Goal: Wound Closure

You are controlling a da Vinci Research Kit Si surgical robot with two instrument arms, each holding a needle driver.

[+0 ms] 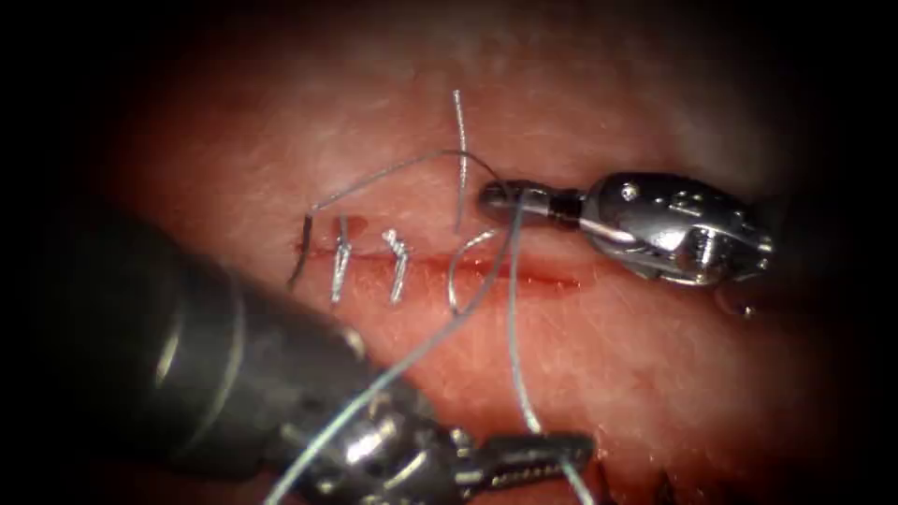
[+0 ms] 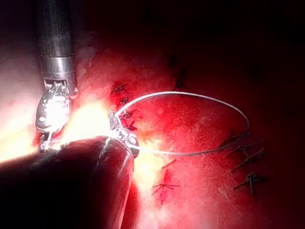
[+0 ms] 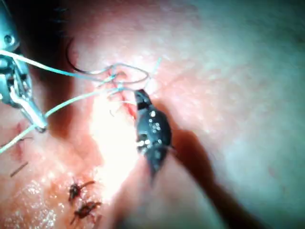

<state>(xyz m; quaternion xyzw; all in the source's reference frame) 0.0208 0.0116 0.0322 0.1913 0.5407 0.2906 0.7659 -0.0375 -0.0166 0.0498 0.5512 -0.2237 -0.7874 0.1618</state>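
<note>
The tissue (image 1: 655, 374) has a horizontal cut (image 1: 552, 277) with two stitches (image 1: 398, 266) across its left part. My right tool (image 1: 491, 194) is just above the cut with its jaws shut on the thread (image 1: 513, 309). That strand runs down to my left tool (image 1: 575, 447), below the cut, whose jaws are also shut on the thread. A loose loop (image 1: 458, 271) crosses the cut, and a cut tail (image 1: 459, 140) stands above it. The dark curved needle (image 1: 299, 252) lies at the cut's left end, held by neither tool. In the right wrist view, threads gather beside my right tool (image 3: 140, 98).
The left arm's thick shaft (image 1: 187, 365) covers the lower left of the endoscope view. Red fluid wets the tissue along the cut. Older dark stitches (image 2: 245, 155) sit on the tissue in the left wrist view, near a wide thread loop (image 2: 190, 95).
</note>
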